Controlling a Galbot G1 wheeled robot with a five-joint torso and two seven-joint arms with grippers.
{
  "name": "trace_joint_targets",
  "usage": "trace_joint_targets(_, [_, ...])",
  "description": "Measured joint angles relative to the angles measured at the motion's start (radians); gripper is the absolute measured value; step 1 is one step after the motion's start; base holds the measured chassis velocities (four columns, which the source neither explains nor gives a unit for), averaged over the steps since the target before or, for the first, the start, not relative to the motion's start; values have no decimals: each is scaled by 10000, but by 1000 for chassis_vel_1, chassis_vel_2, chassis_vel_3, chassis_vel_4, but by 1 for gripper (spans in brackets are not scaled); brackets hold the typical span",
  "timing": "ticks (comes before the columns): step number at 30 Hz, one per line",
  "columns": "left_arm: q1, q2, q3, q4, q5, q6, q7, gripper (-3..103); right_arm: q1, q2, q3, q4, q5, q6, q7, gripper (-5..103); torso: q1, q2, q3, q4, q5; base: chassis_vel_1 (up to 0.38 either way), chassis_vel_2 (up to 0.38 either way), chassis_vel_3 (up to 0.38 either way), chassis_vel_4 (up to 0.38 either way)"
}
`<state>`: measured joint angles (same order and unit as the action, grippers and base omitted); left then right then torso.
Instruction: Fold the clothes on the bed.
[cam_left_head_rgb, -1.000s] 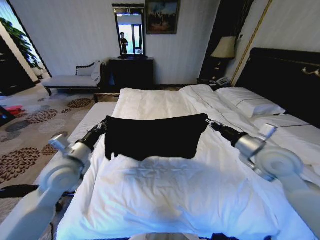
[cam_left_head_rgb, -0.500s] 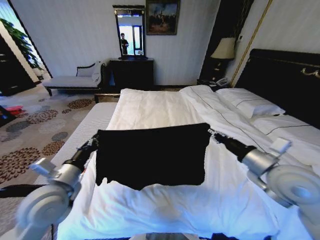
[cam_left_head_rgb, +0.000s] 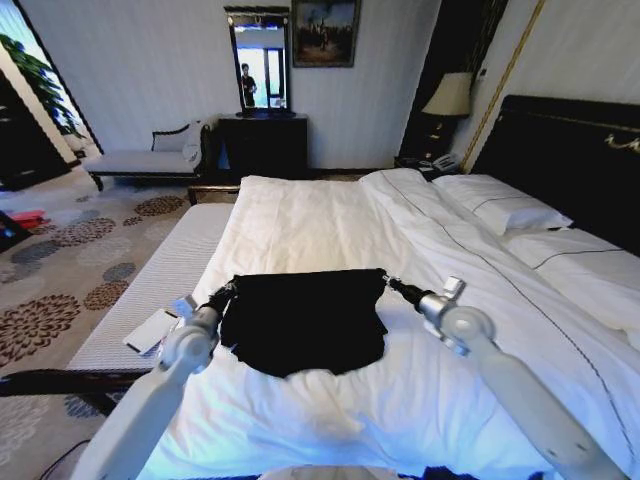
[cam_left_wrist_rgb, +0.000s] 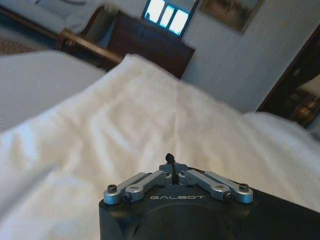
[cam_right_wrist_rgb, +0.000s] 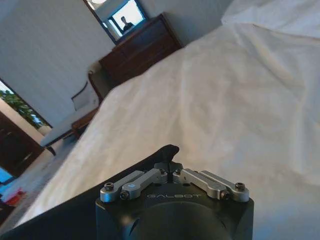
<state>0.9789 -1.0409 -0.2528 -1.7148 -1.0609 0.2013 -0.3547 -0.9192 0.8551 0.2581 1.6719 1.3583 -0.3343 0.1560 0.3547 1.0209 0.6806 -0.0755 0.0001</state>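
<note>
Black cotton T-shirt (cam_left_head_rgb: 305, 318) stretched, sagging, left gripper (cam_left_head_rgb: 228, 291) and right gripper (cam_left_head_rgb: 391, 285) pinching its corners, rumpled white duvet (cam_left_head_rgb: 330, 220)

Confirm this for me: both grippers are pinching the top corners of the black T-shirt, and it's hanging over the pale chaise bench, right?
Not the bench. The head view shows the black T-shirt over the bed's white duvet, the left gripper and right gripper each shut on a top corner.

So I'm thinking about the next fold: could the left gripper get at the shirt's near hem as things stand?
Probably not yet: the left gripper is shut on the black T-shirt, as is the right gripper; it must release first.
</note>
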Motion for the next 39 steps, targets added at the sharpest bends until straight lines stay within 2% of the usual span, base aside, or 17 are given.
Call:
trace_joint_targets(2, [-635,-288,473,1075,285,-54,191,0,568,290,-418,-972,-187,109,-216,0,-1,0,-1,1,-1,0,0,0,0])
trace_joint_targets(6, [-1426,-525,887,1958,407,-91,337,0,1247,556,-796,-1988,-380,233,-438,0,-2,0,-1,0,0,0,0,0,0])
trace_joint_targets(16, [-3317,-840,1394,3958,230,-124,600,0,2990,1193,-1577,-3949,-621,658,-822,0,-3,0,-3,0,-1,0,0,0,0])
trace_joint_targets(27, [-4806,-1321,1848,5895,256,-165,958,0,4128,1823,-2145,-5919,-894,825,-1162,0,-3,1,-2,-1,-1,0,0,0,0])
trace_joint_targets(33, [-5000,-1443,1955,6043,261,-209,986,0,4182,1868,-2210,-6052,-979,968,-1236,0,-1,0,-2,-1,0,0,0,0,0])
trace_joint_targets(39, [-4276,-1194,1862,5219,354,-306,976,0,3814,1586,-2090,-5424,-1068,1179,-1421,0,-6,1,-4,1,-2,0,0,0,0])
